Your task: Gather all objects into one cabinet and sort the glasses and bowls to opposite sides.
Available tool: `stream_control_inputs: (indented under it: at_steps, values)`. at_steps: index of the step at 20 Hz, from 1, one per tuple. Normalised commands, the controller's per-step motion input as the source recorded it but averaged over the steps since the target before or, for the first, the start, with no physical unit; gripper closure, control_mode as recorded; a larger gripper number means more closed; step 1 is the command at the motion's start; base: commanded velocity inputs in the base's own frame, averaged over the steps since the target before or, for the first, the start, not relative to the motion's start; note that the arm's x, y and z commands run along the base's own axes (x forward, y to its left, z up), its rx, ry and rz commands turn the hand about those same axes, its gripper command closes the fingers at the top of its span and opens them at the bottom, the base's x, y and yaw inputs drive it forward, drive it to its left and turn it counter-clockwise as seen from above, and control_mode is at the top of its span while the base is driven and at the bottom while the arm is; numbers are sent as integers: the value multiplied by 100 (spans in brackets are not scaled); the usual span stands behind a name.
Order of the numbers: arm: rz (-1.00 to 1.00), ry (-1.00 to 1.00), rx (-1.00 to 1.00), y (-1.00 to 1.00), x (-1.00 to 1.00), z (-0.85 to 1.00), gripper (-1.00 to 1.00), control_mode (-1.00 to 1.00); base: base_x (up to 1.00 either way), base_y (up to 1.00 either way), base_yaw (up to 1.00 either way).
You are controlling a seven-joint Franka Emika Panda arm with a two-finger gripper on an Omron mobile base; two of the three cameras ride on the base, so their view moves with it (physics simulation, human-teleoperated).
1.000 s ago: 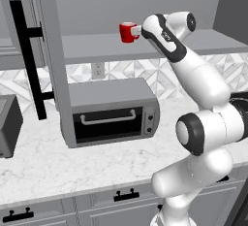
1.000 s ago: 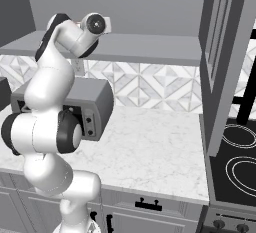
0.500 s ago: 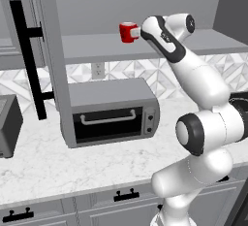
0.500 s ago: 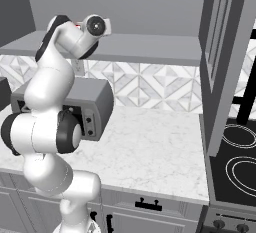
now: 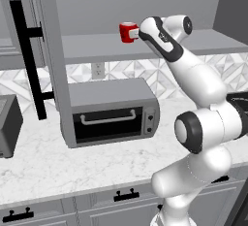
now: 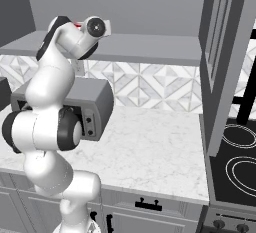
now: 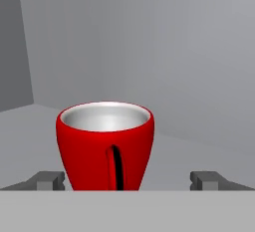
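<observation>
The red mug [image 7: 105,146] stands upright on the grey shelf [image 5: 97,48] of the open wall cabinet, above the toaster oven [image 5: 114,111] that sits on the marble desk [image 5: 72,164]. It is glossy red outside and pale silvery white inside, wider at the rim than at the foot, with a thin red handle turned toward the hand camera and showing as a narrow dark slit. In the hand view the end effector [image 7: 127,180] has its two finger tips spread wide apart, one on each side of the mug's lower body, with a clear gap on both sides, so nothing is clamped. From the left base view the mug [image 5: 128,32] is just ahead of the white hand. The cabinet door [image 5: 36,60] hangs open at the left, its long black bar handle [image 5: 29,60] vertical.
</observation>
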Motion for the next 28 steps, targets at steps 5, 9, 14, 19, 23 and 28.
stream_control_inputs:
  at_steps: [5,9,14,19,23,28]
  values:
    - [0,0,0,2,2,0,-100,-100,0,0,0]
    - [0,0,0,9,0,0,100,-100,0,0,0]
    - [0,0,0,3,0,0,100,-100,0,0,0]
    - [0,0,0,0,0,0,100,-100,0,0,0]
    - [0,0,0,0,-9,0,100,-100,0,0,0]
    - [-1,0,0,-5,-33,7,100,-100,0,0,0]
